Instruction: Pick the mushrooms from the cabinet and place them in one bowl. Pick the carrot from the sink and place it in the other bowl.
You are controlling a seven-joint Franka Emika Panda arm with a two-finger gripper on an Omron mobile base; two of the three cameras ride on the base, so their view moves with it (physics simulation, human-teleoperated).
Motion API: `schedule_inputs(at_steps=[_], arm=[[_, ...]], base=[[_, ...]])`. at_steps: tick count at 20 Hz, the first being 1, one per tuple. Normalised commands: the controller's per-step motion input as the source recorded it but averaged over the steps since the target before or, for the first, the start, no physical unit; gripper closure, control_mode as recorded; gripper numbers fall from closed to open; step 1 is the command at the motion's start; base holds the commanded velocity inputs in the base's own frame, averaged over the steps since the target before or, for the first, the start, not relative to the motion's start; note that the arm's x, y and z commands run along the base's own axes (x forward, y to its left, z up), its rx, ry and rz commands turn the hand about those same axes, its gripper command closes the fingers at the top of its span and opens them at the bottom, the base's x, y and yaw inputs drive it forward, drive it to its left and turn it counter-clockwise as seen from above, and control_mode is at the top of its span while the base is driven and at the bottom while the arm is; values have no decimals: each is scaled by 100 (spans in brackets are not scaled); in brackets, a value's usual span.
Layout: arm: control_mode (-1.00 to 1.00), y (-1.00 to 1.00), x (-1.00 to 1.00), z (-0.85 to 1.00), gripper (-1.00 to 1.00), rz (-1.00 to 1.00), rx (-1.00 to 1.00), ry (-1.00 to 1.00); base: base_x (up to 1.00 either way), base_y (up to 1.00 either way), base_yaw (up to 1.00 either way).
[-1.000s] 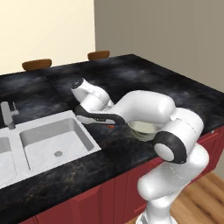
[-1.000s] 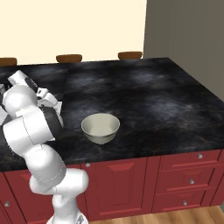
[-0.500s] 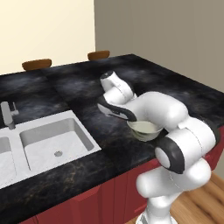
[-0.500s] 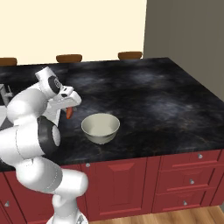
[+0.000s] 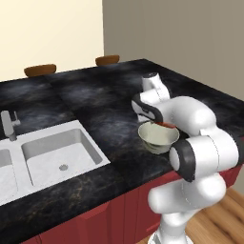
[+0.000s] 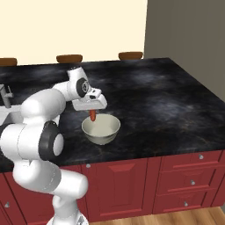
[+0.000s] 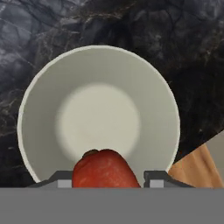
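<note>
My gripper (image 6: 92, 111) hangs just above the cream-white bowl (image 6: 103, 136), shut on the stubby orange-red carrot (image 6: 92, 115), which points down into it. From the left base view the carrot (image 5: 167, 125) sits over the bowl's (image 5: 153, 143) far rim, under the gripper (image 5: 164, 123). In the hand view the carrot (image 7: 105, 169) fills the gap between the fingertips (image 7: 60, 178), with the bowl's pale inside (image 7: 100, 109) straight below. The pale sink (image 5: 62, 152) lies to the left. The mushrooms, the cabinet and the reddish-brown bowl are out of view.
A grey faucet (image 5: 8, 125) stands at the sink's far left. Brown oval seats (image 5: 40, 69) (image 5: 107, 60) line the black counter's far edge. Red drawers (image 6: 189, 176) run under the counter front. A wooden floor (image 7: 194, 168) shows past the counter edge.
The arm has swung right from beside the sink to above the cream-white bowl, carrying the carrot with it. The bowl has stayed put.
</note>
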Motion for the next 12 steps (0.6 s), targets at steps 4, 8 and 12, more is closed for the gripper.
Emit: schedule_inputs(at_steps=[4, 8, 12], arm=[[-100, -31, 1, -4, 100, 2, 9, 0], [-100, 0, 0, -6, 100, 0, 0, 0], [-100, 0, 27, -18, 100, 0, 2, 0]], base=[[0, 0, 0], [0, 0, 0], [0, 0, 0]])
